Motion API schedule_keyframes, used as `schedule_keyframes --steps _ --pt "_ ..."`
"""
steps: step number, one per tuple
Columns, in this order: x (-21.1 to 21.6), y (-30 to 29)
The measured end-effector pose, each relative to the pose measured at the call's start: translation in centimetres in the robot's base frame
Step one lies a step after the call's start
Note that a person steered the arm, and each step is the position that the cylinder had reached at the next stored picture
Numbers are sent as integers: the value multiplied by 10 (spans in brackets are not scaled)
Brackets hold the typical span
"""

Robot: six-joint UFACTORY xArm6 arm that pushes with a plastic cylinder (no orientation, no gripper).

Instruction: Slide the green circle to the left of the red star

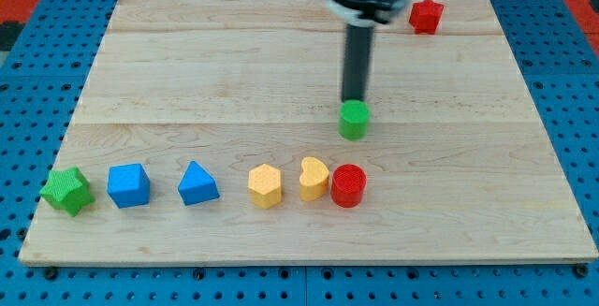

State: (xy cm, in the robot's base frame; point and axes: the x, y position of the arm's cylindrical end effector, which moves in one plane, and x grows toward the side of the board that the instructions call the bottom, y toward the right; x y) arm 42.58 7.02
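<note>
The green circle sits on the wooden board right of centre. The red star lies near the board's top right corner, well above and to the right of the green circle. My tip comes down from the view's top and stands just behind the green circle, touching or almost touching its upper edge.
A row of blocks lies along the board's lower part: a green star, a blue cube, a blue triangle, a yellow hexagon, a yellow heart and a red circle. The board's edge borders blue pegboard.
</note>
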Motion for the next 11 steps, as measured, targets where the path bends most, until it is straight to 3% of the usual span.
schedule_keyframes --steps 1,2,3,5,6,8,9,10,11 --pt "17 -21" --pt "7 -40" --pt "44 -59" --pt "97 -34" --pt "91 -41" --pt "-6 -10" --pt "2 -57" --pt "45 -66" --pt "73 -15"
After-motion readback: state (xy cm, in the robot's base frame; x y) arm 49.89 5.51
